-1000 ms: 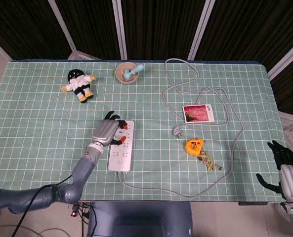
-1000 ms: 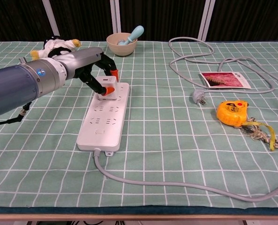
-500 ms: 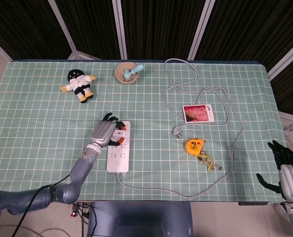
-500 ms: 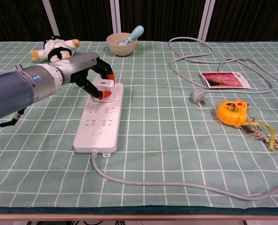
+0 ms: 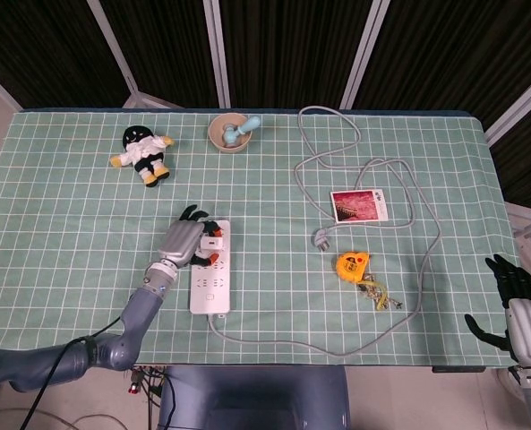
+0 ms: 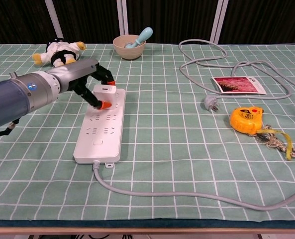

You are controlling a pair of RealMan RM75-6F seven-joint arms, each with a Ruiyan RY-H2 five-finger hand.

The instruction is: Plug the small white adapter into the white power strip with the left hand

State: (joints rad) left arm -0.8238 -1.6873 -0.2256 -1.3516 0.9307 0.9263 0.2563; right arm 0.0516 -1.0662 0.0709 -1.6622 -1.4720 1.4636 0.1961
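1. White on white: the small white adapter sits at the far end of the white power strip, a little left of the counter's middle, and the left hand holds its orange-tipped fingers open around it.
2. Whether the adapter's prongs are fully seated cannot be told from either view; it looks roughly upright on the strip.
3. Risk, as I judge it: the strip lies loose on the green checked cloth, so a sideways push from the hand could slide or twist it instead of driving the prongs in.
4. Another risk: pressing off-axis could tilt the adapter and leave it half-inserted, or lift the strip's end if the hand pulls away while gripping.
5. The chest view shows the opened fingers from the side and the strip's grey cord running along the front edge.
6. The head view alone shows the right hand, off the counter's right front corner, fingers spread and holding nothing.
7. The head view also shows the adapter mostly in plain view between the left hand's fingers.
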